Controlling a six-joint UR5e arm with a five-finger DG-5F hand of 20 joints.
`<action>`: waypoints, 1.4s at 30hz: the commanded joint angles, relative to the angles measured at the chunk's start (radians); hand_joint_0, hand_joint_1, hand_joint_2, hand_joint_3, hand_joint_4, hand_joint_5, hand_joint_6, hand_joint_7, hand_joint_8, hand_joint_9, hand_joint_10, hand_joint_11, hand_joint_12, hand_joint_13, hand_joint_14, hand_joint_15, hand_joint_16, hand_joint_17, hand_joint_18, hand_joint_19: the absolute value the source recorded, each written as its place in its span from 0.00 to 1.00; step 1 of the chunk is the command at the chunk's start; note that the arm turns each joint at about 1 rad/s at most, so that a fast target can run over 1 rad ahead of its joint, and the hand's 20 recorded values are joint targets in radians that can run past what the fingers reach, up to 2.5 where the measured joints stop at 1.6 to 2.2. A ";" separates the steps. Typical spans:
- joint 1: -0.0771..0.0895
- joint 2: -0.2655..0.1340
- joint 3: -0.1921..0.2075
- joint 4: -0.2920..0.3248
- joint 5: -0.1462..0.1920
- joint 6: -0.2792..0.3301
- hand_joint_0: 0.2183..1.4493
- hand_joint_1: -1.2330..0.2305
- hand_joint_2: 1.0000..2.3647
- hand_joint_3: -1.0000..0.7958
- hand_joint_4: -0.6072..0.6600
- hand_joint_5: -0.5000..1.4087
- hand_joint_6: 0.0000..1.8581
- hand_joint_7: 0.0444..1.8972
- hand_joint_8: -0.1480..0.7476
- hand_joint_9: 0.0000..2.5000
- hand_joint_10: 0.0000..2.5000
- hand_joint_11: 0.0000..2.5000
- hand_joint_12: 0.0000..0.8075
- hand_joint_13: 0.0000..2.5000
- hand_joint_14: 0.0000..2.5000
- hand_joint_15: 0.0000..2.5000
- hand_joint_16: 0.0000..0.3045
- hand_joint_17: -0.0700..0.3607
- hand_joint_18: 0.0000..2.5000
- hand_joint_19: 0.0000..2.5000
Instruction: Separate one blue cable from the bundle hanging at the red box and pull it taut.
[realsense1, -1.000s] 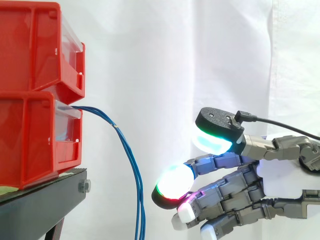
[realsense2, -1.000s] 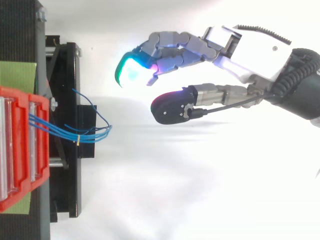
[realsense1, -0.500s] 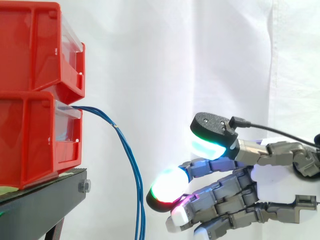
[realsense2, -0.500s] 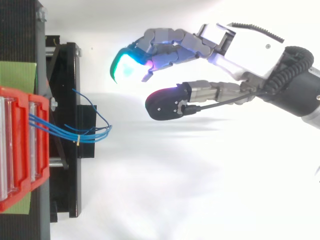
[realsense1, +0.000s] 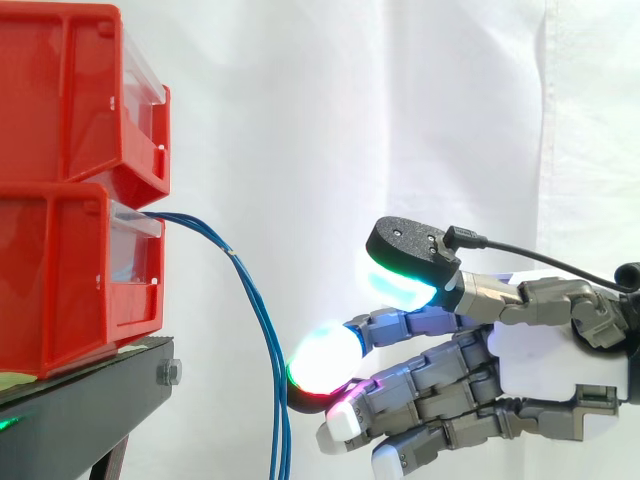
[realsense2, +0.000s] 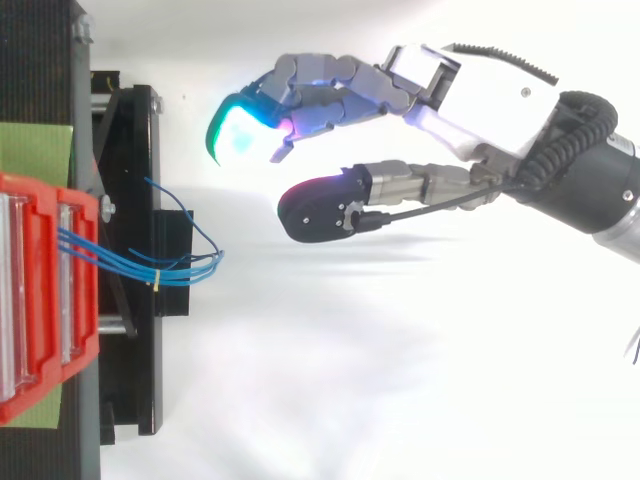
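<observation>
Blue cables (realsense1: 251, 292) are hanging from the lower red box (realsense1: 70, 270) past the front edge of the stand (realsense1: 90, 400). The hand (realsense1: 540, 360), released and empty, is hovering beside them; closing now is risking catching several strands.

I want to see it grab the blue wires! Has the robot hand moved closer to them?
Yes. In the side view the hand has moved left, toward the blue cables hanging by the red bins, not touching them yet.
</observation>
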 joint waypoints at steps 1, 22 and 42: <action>0.001 0.000 0.002 0.014 -0.002 -0.008 0.27 0.50 0.00 0.28 0.65 0.17 0.27 0.53 0.43 0.27 0.01 0.23 0.35 0.16 0.00 0.09 0.14 0.38 0.16 0.23; 0.015 -0.076 0.088 0.003 0.003 -0.008 0.27 0.50 0.00 0.28 0.65 0.17 0.27 0.53 0.43 0.27 0.01 0.23 0.35 0.16 0.00 0.10 0.14 0.38 0.16 0.23; 0.046 -0.076 0.137 -0.011 -0.018 -0.036 0.27 0.50 0.00 0.28 0.66 0.17 0.27 0.53 0.43 0.27 0.01 0.23 0.35 0.16 0.00 0.09 0.14 0.38 0.16 0.23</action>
